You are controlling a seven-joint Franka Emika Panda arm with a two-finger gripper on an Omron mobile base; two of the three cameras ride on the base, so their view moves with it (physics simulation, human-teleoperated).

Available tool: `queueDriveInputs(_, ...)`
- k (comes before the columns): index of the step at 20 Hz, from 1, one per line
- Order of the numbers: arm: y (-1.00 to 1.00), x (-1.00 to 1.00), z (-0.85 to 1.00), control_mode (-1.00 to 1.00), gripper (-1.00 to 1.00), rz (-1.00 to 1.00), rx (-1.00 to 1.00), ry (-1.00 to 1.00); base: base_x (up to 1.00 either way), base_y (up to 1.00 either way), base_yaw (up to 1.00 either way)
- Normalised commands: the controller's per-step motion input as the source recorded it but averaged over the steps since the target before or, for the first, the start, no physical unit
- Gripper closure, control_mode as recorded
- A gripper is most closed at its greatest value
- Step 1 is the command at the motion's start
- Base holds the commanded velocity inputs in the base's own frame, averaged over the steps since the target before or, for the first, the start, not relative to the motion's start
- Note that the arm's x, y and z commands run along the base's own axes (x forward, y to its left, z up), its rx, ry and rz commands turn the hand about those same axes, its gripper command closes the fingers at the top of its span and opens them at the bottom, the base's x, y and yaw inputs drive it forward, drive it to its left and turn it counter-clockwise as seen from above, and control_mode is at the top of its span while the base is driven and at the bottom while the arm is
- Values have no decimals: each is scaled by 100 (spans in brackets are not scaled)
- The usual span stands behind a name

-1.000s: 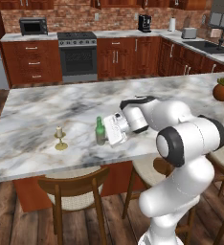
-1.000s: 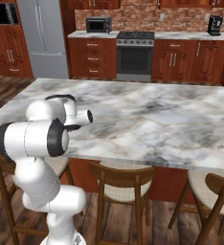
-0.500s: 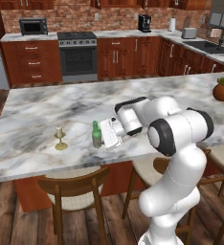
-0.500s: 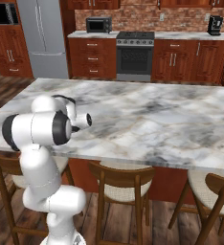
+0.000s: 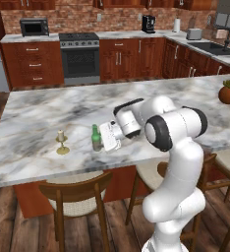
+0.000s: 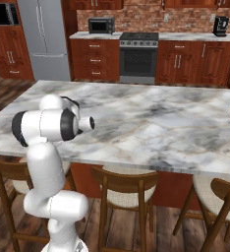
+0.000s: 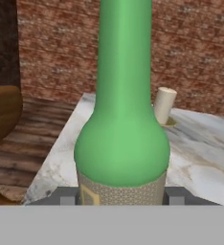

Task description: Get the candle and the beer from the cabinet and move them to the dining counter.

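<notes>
The beer (image 5: 95, 139), a slim green bottle with a pale label, stands upright low over the dining counter (image 5: 48, 110), near its front edge. My gripper (image 5: 105, 140) is shut on the bottle's lower body from the right. In the hand view the beer (image 7: 123, 124) rises between the fingertips (image 7: 66, 196). The candle (image 5: 62, 142), cream on a brass saucer, stands on the marble just left of the bottle, apart from it. From the hand, the candle (image 7: 163, 106) peeks out behind the bottle. Dark wood wall cabinets (image 5: 9, 4) line the back wall.
A round brown plant pot (image 5: 229, 92) sits at the counter's far right end. Wooden chairs (image 5: 77, 197) stand under the counter's front edge beside my base. A stove (image 5: 79, 56) and drawer units stand against the brick back wall.
My arm has carried the beer a little to the left and down, closer to the candle. The candle has not moved.
</notes>
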Motion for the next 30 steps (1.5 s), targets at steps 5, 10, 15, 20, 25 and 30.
queueDriveInputs(5,5,40,-20,-100,100,4,0,0,0,0,0)
queueDriveInputs(10,4,38,-25,-100,100,5,0,0,0,0,0)
queueDriveInputs(15,4,33,-30,-100,100,5,0,0,0,0,0)
queueDriveInputs(20,5,30,-29,-100,100,4,0,0,0,0,0)
queueDriveInputs(25,8,30,-24,-100,100,1,0,0,0,0,0)
queueDriveInputs(30,3,19,-27,-100,100,0,0,0,0,0,0)
